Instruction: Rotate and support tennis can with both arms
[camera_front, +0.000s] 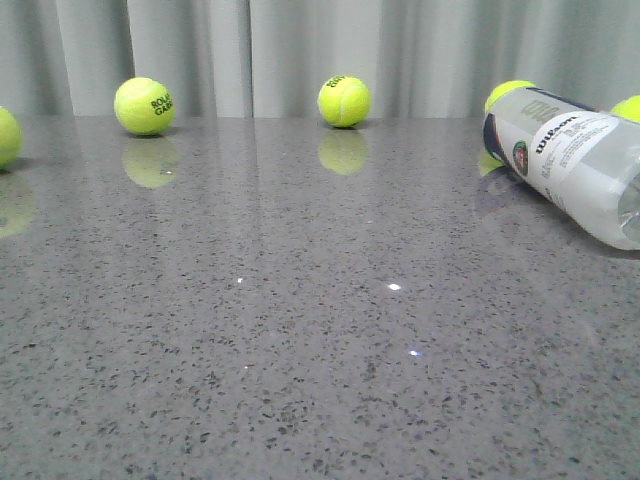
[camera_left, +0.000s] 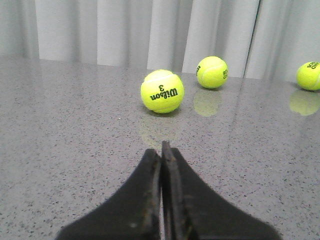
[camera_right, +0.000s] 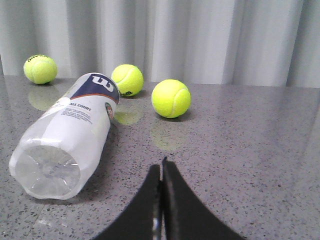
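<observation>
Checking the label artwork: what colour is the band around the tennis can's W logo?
Navy, on the tennis can; right wrist view.

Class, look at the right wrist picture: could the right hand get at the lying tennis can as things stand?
Probably yes. The tennis can lies on its side beside the shut right hand, bare table between them.
</observation>
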